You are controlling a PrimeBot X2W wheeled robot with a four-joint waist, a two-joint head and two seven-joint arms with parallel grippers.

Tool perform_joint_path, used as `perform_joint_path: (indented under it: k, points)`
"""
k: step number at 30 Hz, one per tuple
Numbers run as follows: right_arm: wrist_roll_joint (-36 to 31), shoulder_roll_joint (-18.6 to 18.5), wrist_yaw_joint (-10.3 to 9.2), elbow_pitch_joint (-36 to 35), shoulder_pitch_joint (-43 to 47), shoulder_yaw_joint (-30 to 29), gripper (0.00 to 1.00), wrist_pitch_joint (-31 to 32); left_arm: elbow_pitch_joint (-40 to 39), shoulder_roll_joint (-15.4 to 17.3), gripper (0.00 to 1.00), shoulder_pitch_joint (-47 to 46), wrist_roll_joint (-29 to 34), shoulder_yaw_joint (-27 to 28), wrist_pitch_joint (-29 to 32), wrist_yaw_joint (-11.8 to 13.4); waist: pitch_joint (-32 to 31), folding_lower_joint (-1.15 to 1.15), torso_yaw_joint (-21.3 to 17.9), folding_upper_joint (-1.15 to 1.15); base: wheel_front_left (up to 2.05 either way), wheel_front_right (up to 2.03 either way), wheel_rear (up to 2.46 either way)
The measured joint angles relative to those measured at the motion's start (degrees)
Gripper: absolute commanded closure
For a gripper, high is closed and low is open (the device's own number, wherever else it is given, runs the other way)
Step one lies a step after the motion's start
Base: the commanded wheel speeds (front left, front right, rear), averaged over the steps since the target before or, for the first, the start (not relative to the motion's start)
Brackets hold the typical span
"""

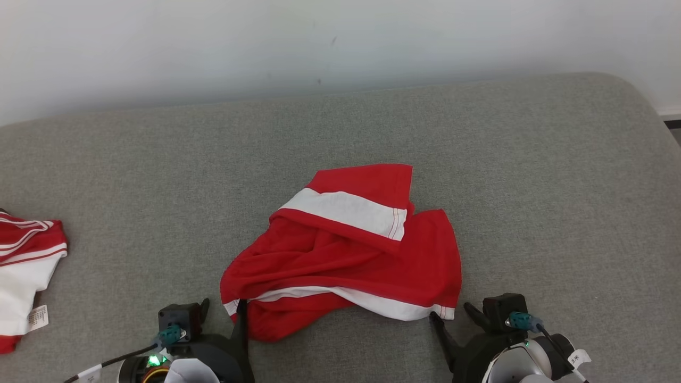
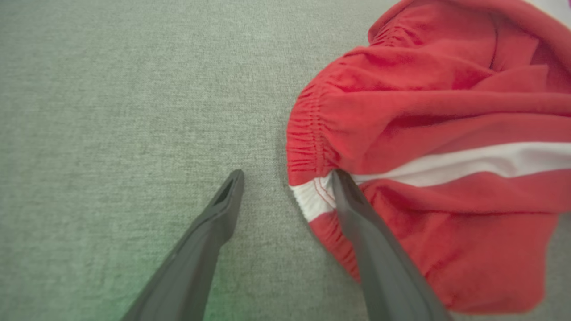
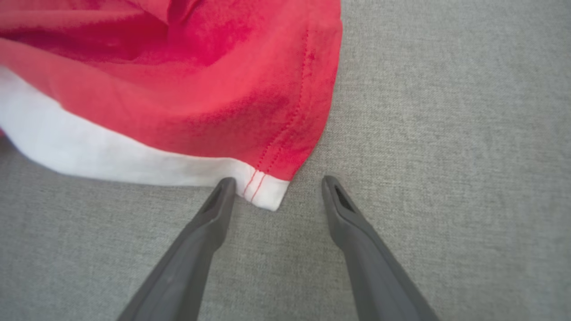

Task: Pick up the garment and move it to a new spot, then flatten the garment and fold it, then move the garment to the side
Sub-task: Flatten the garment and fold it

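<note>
The garment is a pair of red shorts with white stripes, lying crumpled in the middle of the grey cushion. My left gripper stands open at its near left corner; in the left wrist view one finger rests over the elastic waistband, the other on bare fabric. My right gripper is open at the near right corner. In the right wrist view the white hem corner lies between the fingertips, which hold nothing.
Another red and white garment with a label lies at the left edge of the cushion. A white wall runs behind. The cushion's rounded corner falls away at the far right.
</note>
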Motion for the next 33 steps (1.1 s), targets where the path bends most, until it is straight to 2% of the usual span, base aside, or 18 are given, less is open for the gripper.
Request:
perform_joint_path:
  k: [9,26,28,29,30,31,33]
  points:
    - [-2.58,0.11,0.0,0.87,-0.82,0.21,0.0,1.22,-1.74,-0.03,0.0,0.31,-0.3,-1.68,2.04,-0.37,0.37,-0.01,0.48,0.0,0.0,0.0,0.0]
    - [-5.39,0.63,0.0,-0.48,0.06,-1.02,0.0,3.36,-6.65,1.02,0.0,2.81,-1.69,-1.86,3.93,0.96,0.52,-0.01,0.26,0.0,0.0,0.0,0.0]
    - [-5.39,0.66,0.0,-0.6,0.1,-1.04,0.0,3.52,-6.69,1.12,0.24,2.74,-1.78,-1.89,4.35,1.25,0.56,-0.01,0.1,-0.01,0.0,0.0,0.0]
    - [-5.39,0.68,0.0,-0.66,0.1,-1.02,0.0,3.54,-6.72,1.22,0.57,2.74,-1.79,-2.01,4.48,1.36,0.6,-0.01,0.05,0.0,0.0,0.0,0.0]
    - [-5.41,0.69,0.0,-0.69,0.1,-1.01,0.0,3.55,-6.76,1.32,0.69,2.74,-1.79,-2.26,4.85,1.32,0.62,-0.01,0.02,-0.01,0.0,0.0,0.0]
    - [-5.43,0.69,0.0,-0.73,0.1,-1.0,0.0,3.58,-6.83,1.32,1.0,2.74,-1.79,-2.54,5.11,1.25,0.64,0.0,0.01,0.0,0.0,0.0,0.0]
    - [-5.49,0.69,0.0,-0.75,0.1,-0.93,0.0,3.69,-6.76,1.2,1.0,2.74,-1.94,-3.16,6.17,0.8,0.7,-0.01,0.06,-0.01,0.0,0.0,0.0]
